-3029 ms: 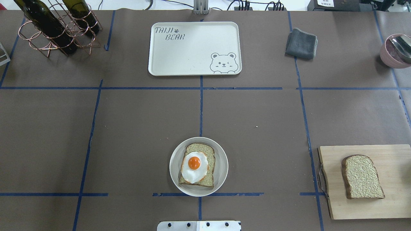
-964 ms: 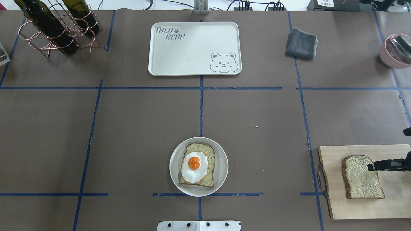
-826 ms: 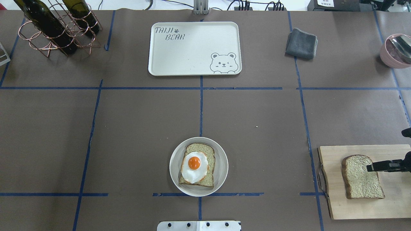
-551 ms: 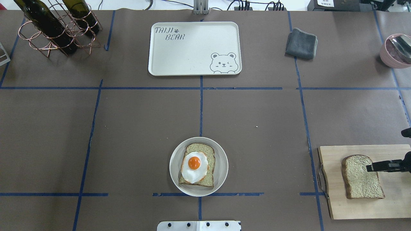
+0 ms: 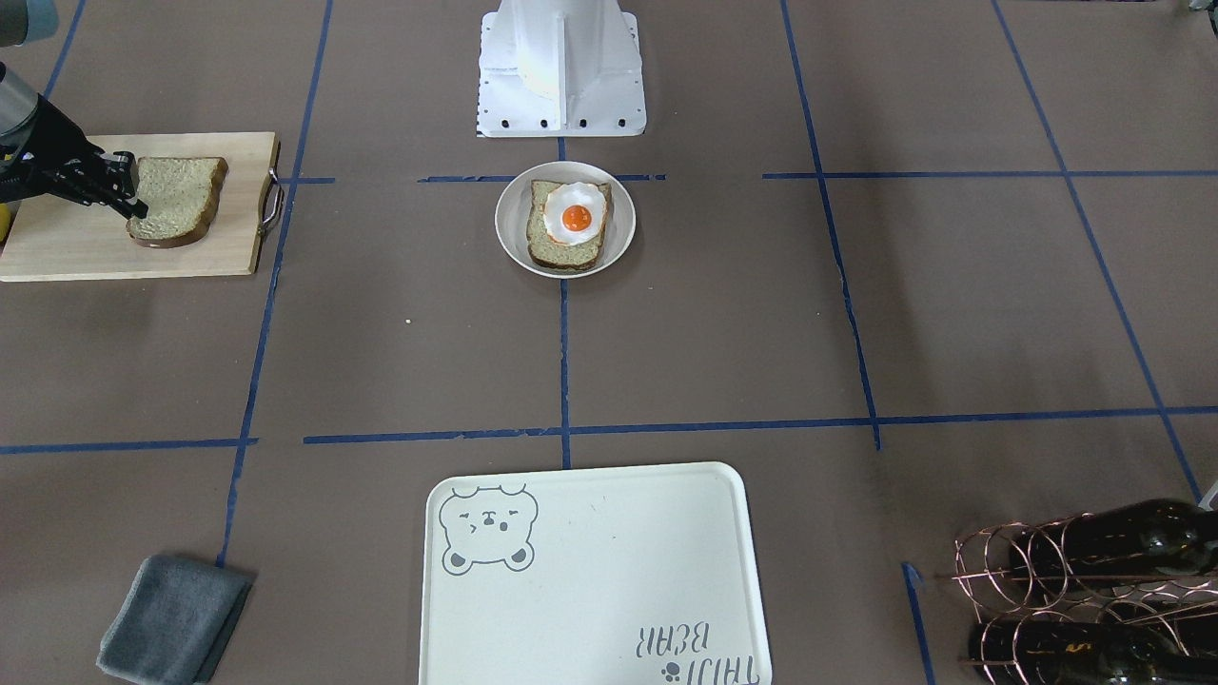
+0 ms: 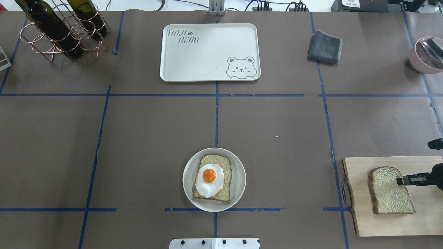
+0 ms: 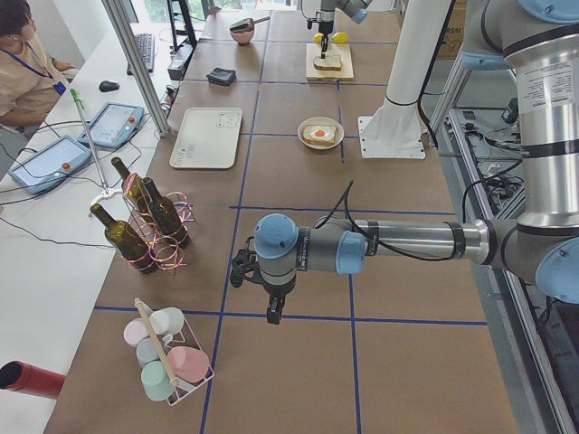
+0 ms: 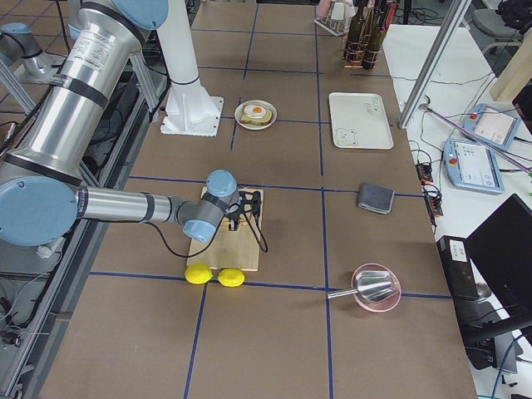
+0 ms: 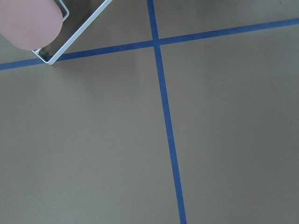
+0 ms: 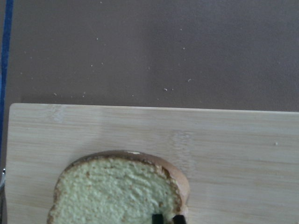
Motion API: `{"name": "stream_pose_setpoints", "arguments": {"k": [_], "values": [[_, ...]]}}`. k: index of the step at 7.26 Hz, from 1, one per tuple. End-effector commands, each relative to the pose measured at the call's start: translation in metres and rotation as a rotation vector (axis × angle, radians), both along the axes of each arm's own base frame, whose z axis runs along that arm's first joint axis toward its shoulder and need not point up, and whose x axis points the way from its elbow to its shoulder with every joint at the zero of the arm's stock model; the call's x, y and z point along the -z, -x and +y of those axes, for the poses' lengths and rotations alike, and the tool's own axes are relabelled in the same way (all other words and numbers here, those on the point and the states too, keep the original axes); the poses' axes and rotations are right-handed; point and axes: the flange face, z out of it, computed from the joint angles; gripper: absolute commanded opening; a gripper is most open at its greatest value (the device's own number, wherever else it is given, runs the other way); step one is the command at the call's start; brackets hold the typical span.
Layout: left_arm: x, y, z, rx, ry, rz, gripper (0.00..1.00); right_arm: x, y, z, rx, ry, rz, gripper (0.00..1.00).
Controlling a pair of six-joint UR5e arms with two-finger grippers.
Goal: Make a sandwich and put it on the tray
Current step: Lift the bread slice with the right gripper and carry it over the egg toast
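Note:
One speckled bread slice (image 6: pixel 387 193) lies flat on the wooden cutting board (image 6: pixel 363 221) at the right. My right gripper (image 6: pixel 403 180) is at that slice's right edge. In the right wrist view its two dark tips (image 10: pixel 166 218) stand close together on the slice (image 10: pixel 112 191), so it looks shut; the slice is not lifted. The other slice (image 6: pixel 216 160) lies in the small white plate (image 6: pixel 238 166) with the fried egg (image 6: pixel 209 180) on top. The bear tray (image 6: pixel 207 58) is empty at the far centre. My left gripper (image 7: pixel 271 312) shows only in the left side view, hanging above the table, so I cannot tell its state.
A grey folded cloth (image 6: pixel 325 46) lies at the far right. A copper rack with wine bottles (image 6: pixel 59 31) stands far left. A pink bowl with a spoon (image 6: pixel 427 55) is at the right edge. Two lemons (image 8: pixel 212 276) lie beside the board. A basket of cups (image 7: pixel 167 362) sits near the left arm.
The right gripper came in from the right over the board to the loose slice's edge, then began to close there. The slices, egg and tray have not moved.

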Motion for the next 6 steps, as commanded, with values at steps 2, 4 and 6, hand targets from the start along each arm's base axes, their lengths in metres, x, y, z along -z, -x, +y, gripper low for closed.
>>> {"name": "stream_pose_setpoints", "arguments": {"k": [2, 4, 6], "values": [[0.001, 0.000, 0.000, 0.000, -0.003, 0.001, 1.00, 0.026, -0.001, 0.001, 0.022, -0.015, -0.052, 0.00], [0.002, 0.000, -0.001, -0.001, -0.007, 0.003, 1.00, 0.062, -0.027, -0.008, 0.020, 0.018, -0.156, 0.00], [0.002, 0.000, -0.001, -0.001, -0.007, 0.003, 1.00, 0.107, -0.041, -0.028, 0.008, 0.019, -0.260, 0.00]]}}
